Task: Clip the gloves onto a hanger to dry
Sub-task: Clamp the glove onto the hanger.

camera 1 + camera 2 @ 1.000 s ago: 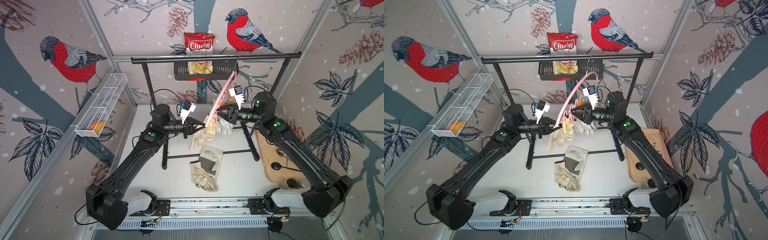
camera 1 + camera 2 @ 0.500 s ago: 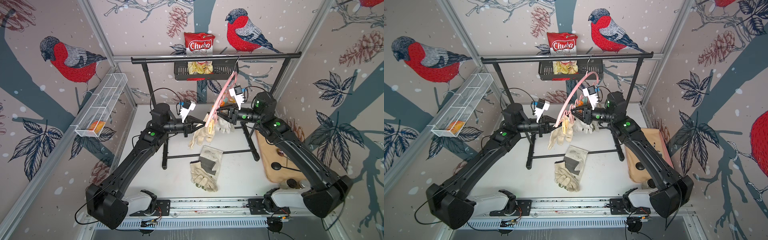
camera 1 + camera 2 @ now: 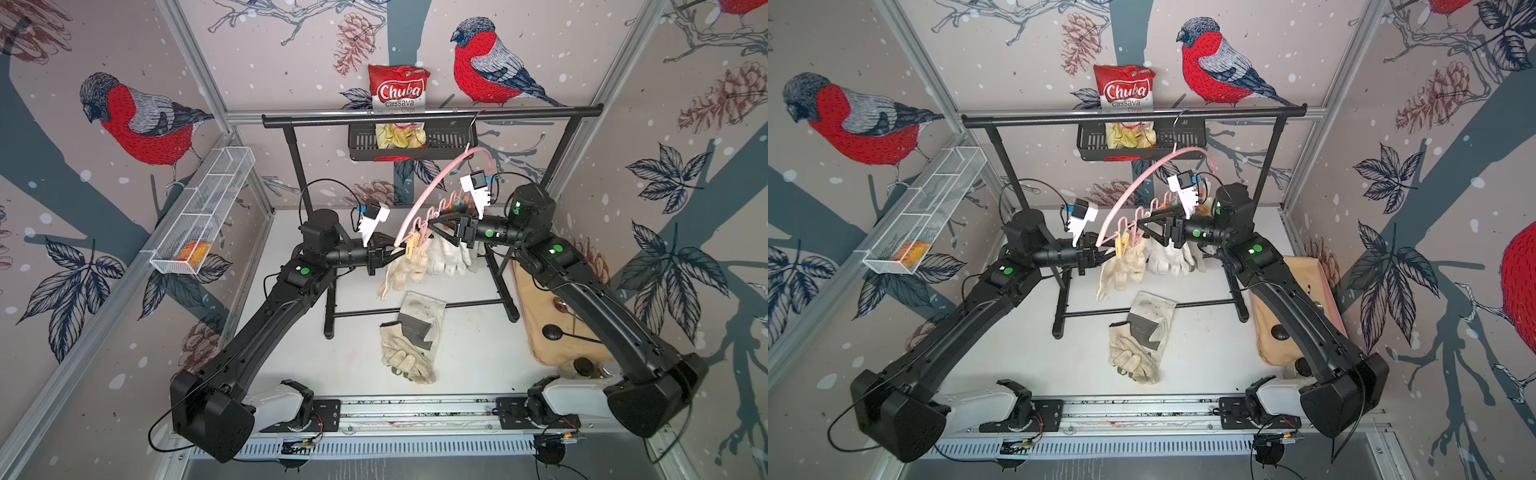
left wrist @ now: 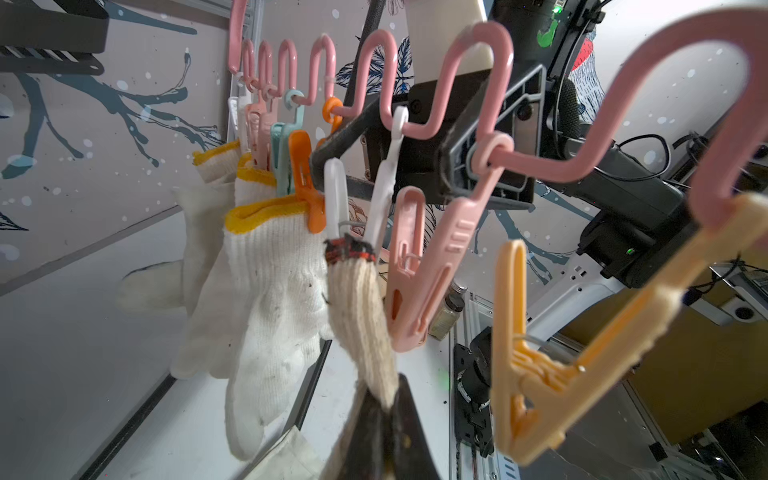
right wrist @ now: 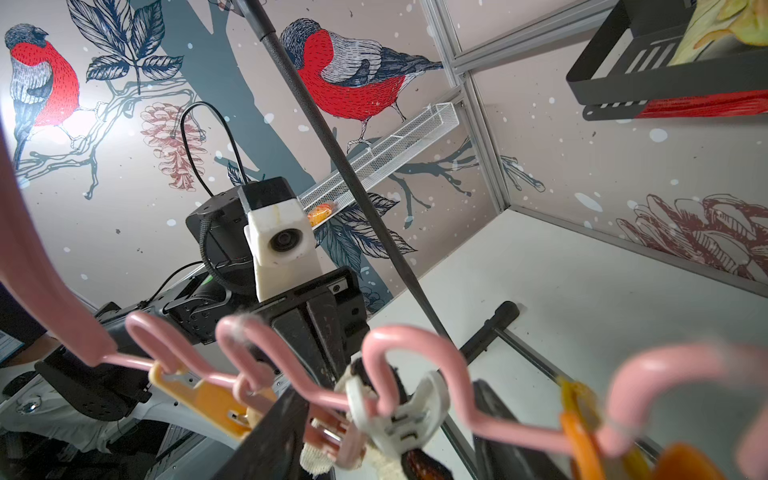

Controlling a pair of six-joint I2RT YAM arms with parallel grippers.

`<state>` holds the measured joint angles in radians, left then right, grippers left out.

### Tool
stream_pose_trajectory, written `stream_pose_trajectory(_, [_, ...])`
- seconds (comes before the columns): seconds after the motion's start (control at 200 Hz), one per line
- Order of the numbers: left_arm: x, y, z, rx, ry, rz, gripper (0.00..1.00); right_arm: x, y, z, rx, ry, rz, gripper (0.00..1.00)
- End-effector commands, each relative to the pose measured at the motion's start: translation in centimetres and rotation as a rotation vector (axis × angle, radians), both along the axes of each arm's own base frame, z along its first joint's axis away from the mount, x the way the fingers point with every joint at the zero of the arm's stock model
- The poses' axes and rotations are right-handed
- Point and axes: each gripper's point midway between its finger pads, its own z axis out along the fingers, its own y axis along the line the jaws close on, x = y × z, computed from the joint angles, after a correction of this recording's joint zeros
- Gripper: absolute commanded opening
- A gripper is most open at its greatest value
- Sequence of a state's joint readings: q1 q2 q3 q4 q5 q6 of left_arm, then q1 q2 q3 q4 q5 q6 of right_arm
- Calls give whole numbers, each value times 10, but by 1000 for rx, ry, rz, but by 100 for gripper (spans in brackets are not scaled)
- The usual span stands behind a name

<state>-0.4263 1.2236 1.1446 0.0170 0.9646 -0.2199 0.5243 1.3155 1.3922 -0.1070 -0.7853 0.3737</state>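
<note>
While the left claw (image 3: 398, 252) is pressed together on a hanging knit glove (image 4: 361, 316), whose dark cuff meets a white clothespin (image 4: 337, 195) on the pink hanger (image 3: 432, 183), the right claw (image 3: 434, 224) stands spread about that pin. In both top views, yellow-cuffed gloves (image 3: 451, 257) hang clipped at the held glove's 3 o'clock. Two canvas gloves (image 3: 409, 336) lie on the counter (image 3: 469, 353) at its 6 o'clock.

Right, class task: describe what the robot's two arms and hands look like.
The left arm and right arm are matt black, built of boxy links, each on a white base housing and marked with round green stickers. Thin black cables loop above the wrists. Each wrist bears a white camera block. The left hand and right hand are black and taper to narrow tips.
</note>
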Motion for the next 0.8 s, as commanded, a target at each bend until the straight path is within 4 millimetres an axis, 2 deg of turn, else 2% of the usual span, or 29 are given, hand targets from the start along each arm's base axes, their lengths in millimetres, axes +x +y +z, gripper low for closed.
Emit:
stream_pose_trajectory(0.0, [4, 3, 11, -19, -76, 34, 4, 3, -4, 2, 0, -9, -42, 70])
stream_pose_trajectory(0.225, [20, 18, 10, -1, -115, 180, 22, 3, -14, -10, -39, 8, -105, 78])
stream_pose_trajectory(0.285, [30, 29, 10, 4, -129, 262, 26, 6, -16, -21, -62, 29, -125, 79])
stream_pose_trajectory(0.305, [33, 33, 10, 7, -130, 293, 29, 0, -20, -14, -53, 15, -132, 79])
stream_pose_trajectory(0.36, [42, 46, 10, 11, -139, 376, 30, -1, -24, -18, -59, 25, -149, 80])
stream_pose_trajectory(0.445, [52, 69, 12, -4, -146, 493, 44, -4, -29, -27, -70, 42, -171, 82])
stream_pose_trajectory(0.485, [54, 77, 13, -16, -147, 526, 46, -5, -31, -31, -75, 53, -180, 83])
stream_pose_trajectory(0.525, [53, 83, 20, -42, -155, 548, 56, -5, -32, -35, -82, 64, -186, 83])
stream_pose_trajectory(0.54, [53, 84, 14, -40, -145, 550, 60, -6, -32, -36, -84, 68, -187, 83])
stream_pose_trajectory(0.57, [51, 86, 14, -52, -146, 551, 63, -7, -34, -39, -89, 80, -191, 83])
stream_pose_trajectory(0.58, [50, 85, 15, -54, -146, 550, 70, -7, -34, -40, -91, 82, -192, 83])
stream_pose_trajectory(0.595, [49, 86, 15, -59, -148, 549, 73, -7, -34, -42, -93, 87, -193, 83])
stream_pose_trajectory(0.66, [43, 86, 18, -77, -151, 539, 77, -10, -37, -48, -103, 107, -208, 82])
stream_pose_trajectory(0.795, [32, 91, 22, -94, -154, 552, 79, -16, -49, -70, -137, 166, -274, 78])
